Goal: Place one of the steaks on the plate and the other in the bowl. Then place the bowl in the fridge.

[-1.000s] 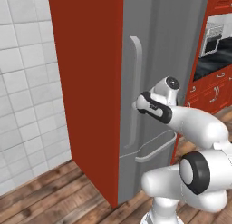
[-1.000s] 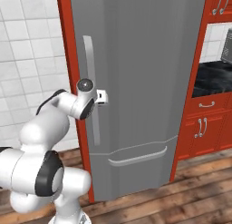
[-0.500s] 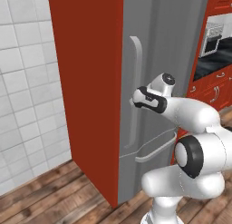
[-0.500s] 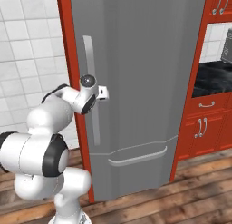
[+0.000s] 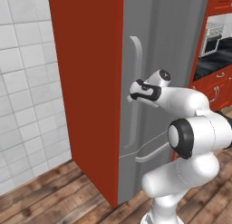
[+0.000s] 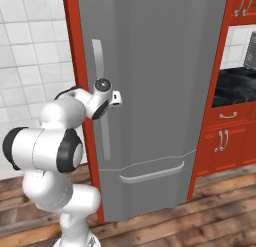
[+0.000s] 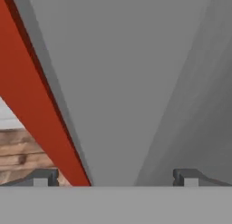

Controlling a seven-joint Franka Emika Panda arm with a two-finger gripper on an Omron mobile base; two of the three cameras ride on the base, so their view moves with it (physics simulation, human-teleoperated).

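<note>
The fridge (image 5: 172, 46) is a tall grey metallic unit with a red side panel, and its door is shut. Its long curved handle (image 5: 136, 60) runs down the door's left edge. My gripper (image 5: 130, 94) is at mid-height of that handle, right up against it, with the jaws open and the handle between them. From the right base view, the gripper (image 6: 119, 97) pokes out just past the handle (image 6: 98, 56). Through the hand camera, the gripper (image 7: 115, 178) faces the grey fridge door (image 7: 118, 82) at close range, fingertips (image 7: 45, 177) wide apart. The steaks, plate and bowl are out of view.
A lower drawer handle (image 6: 150, 172) crosses the fridge near its base. Red cabinets (image 6: 225, 141) and a dark countertop (image 6: 235, 86) stand to the right. A white tiled wall (image 5: 22, 105) is on the left, with wooden floor (image 5: 54, 200) below.
The arm has reached forward, carrying the open gripper up and closer to the fridge handle. The fridge door has stayed shut.
</note>
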